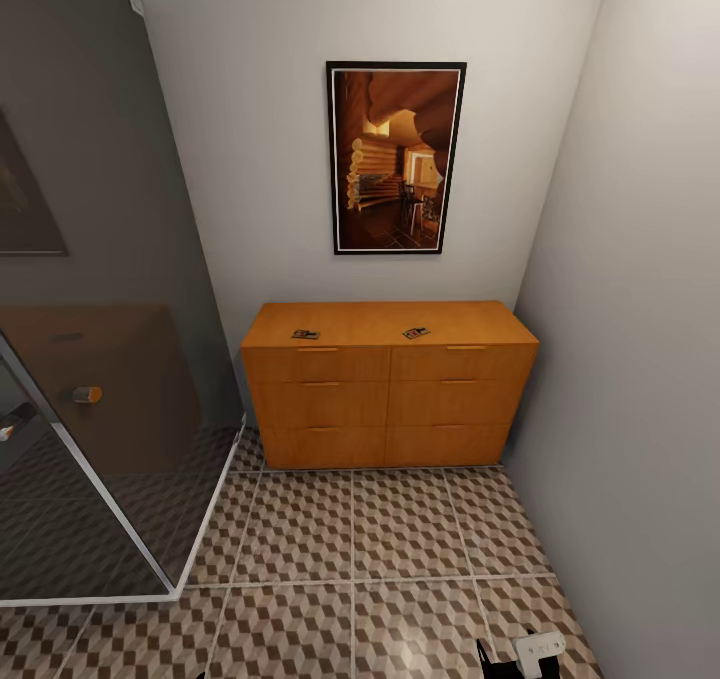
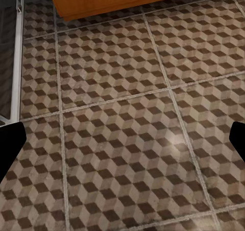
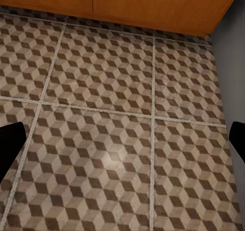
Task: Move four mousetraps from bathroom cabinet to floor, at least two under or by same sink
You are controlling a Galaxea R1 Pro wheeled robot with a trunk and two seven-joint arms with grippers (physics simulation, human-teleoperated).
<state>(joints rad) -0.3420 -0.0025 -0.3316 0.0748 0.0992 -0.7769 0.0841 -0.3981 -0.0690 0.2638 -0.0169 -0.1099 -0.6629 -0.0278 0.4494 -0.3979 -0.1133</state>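
Nearest the head camera, at the lower right edge of the frame: part of the right gripper, a white block with dark fingers, hanging over the bathroom floor. Fingers in the right wrist view: two dark tips at the opposite side edges of the frame, spread wide, nothing between them but tile. Left gripper likewise: dark tips at the two side edges of its wrist view, wide apart, holding nothing.

Floor: large square tiles, brown, beige and cream cube pattern, pale grout lines, filling the lower part of the head view.

Cabinet: low, wide, orange-brown wood, six drawer fronts in two columns with slim bar handles, standing against the back wall at mid-frame, its right end near the side wall. Its lower edge crossed the top of both wrist views.

Mousetraps, two seen: left mousetrap on the cabinet top toward the left; right mousetrap on the top toward the right, turned at an angle. Well apart from each other; detail too small to tell.

Framed picture: dark frame, upper centre, on the wall above the cabinet.

Glass shower screen: left of frame, white base rail, beside the cabinet's left end.
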